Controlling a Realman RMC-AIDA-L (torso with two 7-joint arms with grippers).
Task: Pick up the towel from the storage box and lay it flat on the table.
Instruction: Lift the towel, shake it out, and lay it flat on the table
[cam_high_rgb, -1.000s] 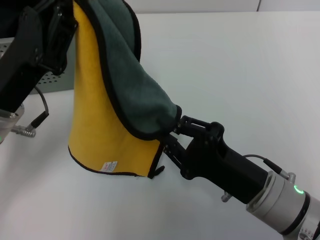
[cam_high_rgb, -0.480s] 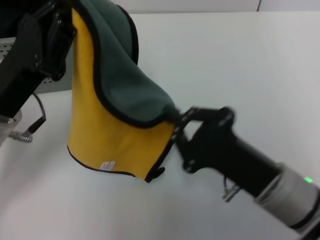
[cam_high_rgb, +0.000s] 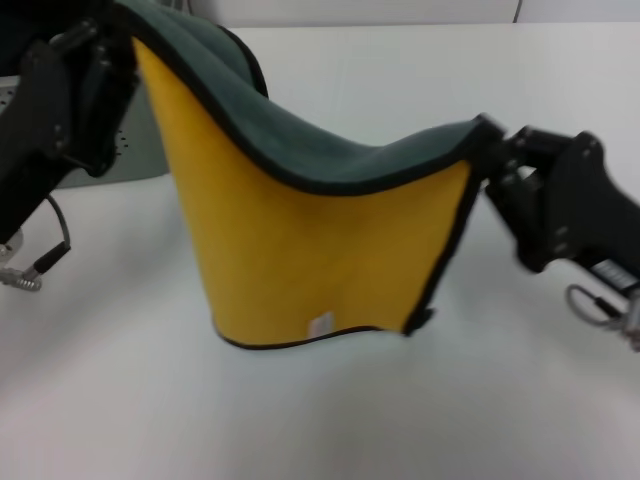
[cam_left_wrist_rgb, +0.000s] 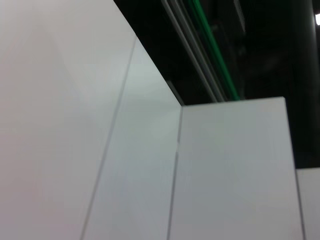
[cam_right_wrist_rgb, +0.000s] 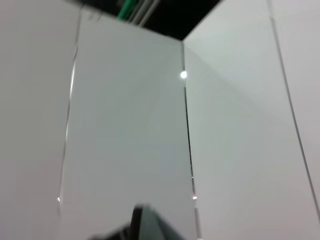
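The towel (cam_high_rgb: 320, 250) hangs stretched in the air between both grippers, yellow face toward the head camera, grey-green side draped over the top, its lower trim just above the bench (cam_high_rgb: 400, 420). The left gripper (cam_high_rgb: 118, 45) pinches one upper corner. The right gripper (cam_high_rgb: 492, 150) pinches the other. The storage box (cam_high_rgb: 140, 150) sits behind (mostly hidden).

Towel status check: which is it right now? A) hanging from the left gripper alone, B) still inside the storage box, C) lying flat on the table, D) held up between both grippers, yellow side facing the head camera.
D: the towel hangs spread between the left gripper and the right gripper, its yellow side towards the head camera.
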